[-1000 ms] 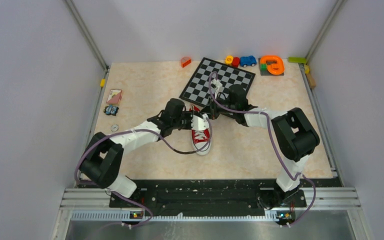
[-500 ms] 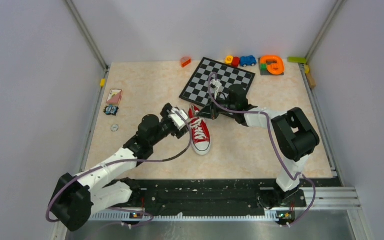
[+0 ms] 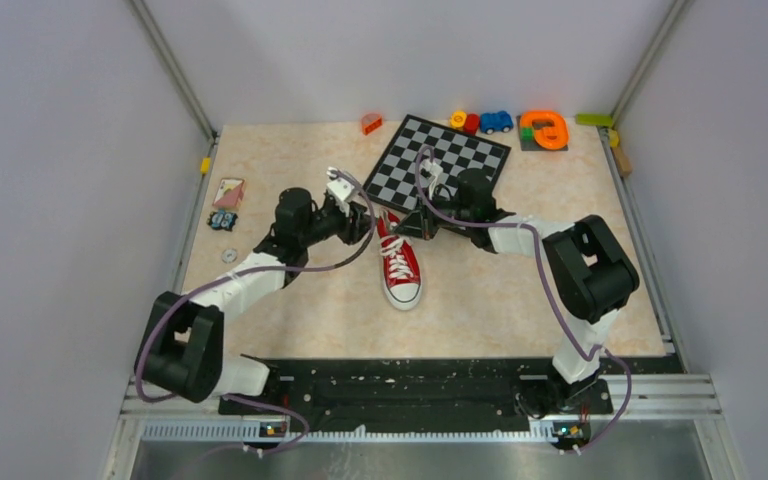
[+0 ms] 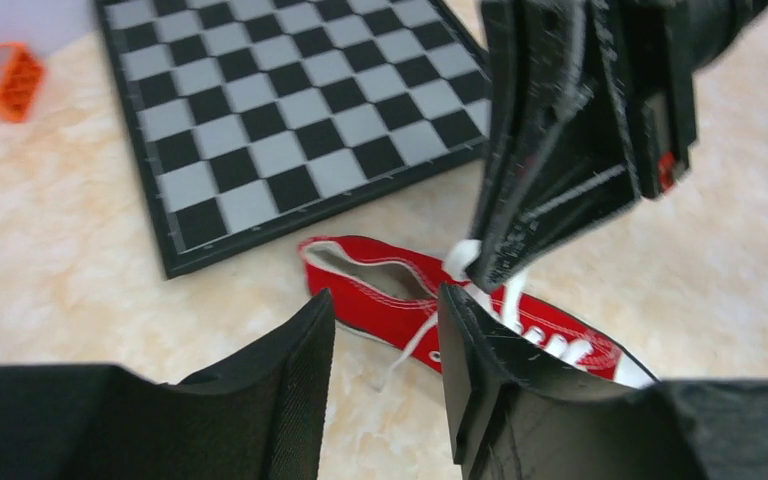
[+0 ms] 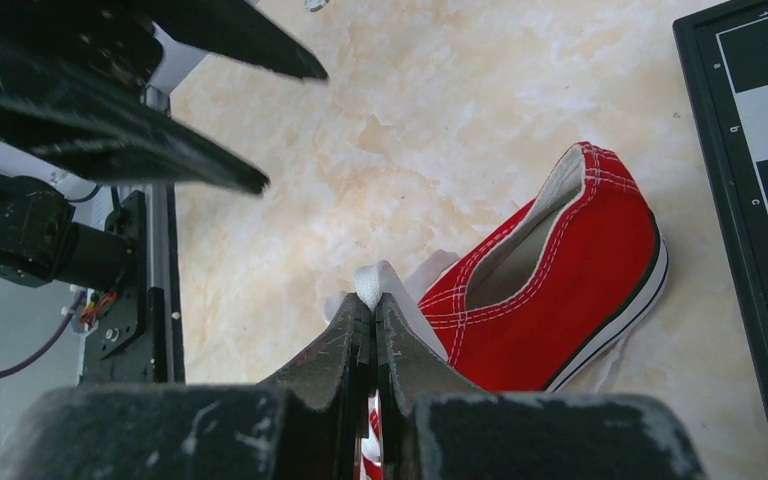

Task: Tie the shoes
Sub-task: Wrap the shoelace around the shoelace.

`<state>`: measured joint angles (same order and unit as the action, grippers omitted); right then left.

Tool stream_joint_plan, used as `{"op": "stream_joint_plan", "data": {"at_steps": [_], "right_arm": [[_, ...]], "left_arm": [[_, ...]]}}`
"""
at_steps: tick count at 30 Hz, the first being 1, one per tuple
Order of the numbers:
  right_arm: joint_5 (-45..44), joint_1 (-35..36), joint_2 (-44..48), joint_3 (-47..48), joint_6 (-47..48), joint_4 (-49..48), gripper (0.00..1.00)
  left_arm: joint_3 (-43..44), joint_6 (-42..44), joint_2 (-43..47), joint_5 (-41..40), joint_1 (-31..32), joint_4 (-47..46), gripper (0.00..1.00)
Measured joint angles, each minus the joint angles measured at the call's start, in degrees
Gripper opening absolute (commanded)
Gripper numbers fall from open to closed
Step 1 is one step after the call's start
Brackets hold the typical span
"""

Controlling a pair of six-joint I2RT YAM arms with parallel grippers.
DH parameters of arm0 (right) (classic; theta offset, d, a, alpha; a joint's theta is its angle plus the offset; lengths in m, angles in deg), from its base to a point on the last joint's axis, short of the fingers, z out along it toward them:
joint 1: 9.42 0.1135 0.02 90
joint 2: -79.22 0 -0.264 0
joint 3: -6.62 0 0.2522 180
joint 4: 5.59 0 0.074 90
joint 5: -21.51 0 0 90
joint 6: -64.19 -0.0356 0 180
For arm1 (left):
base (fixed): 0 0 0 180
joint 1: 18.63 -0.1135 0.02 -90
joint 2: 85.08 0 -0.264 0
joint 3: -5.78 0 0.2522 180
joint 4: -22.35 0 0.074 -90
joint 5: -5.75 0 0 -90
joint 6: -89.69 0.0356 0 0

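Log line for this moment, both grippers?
left gripper: open, empty, near heel of shoe | right gripper: shut on lace

claws: two, left claw [image 3: 363, 220] and right claw [image 3: 407, 224]
shoe [image 3: 401, 268]: one, red, between the two claws and reaching nearer than both
lace [image 5: 373, 281]: one, white, at the right claw's tips
chessboard [image 3: 436, 160]: one, just beyond the right claw
car [image 3: 496, 121]: one, blue, far beyond the right claw
orange block [image 3: 371, 123]: one, beyond the left claw
orange ring [image 3: 546, 129]: one, far beyond the right claw, to its right
green block [image 3: 593, 120]: one, further right again
card [image 3: 228, 192]: one, well left of the left claw
counter [image 3: 290, 290]: one
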<state>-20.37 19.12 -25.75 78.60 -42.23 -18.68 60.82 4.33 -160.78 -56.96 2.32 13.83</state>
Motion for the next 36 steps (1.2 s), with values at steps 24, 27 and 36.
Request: {"op": "stream_joint_plan", "data": {"at_steps": [24, 27, 36], "right_arm": [[0.98, 0.33, 0.0, 0.0, 2.43, 2.27, 0.0], [1.03, 0.33, 0.0, 0.0, 2.54, 2.62, 0.0], [1.03, 0.33, 0.0, 0.0, 2.91, 2.89, 0.0]], "left_arm": [[22.53, 37.62, -19.74, 30.4, -1.29, 30.42, 0.28], [24.55, 40.94, -20.61, 30.88, -1.4, 34.71, 0.28], [26.4, 46.75, -22.58, 31.39, -1.4, 43.5, 0.29]]}}
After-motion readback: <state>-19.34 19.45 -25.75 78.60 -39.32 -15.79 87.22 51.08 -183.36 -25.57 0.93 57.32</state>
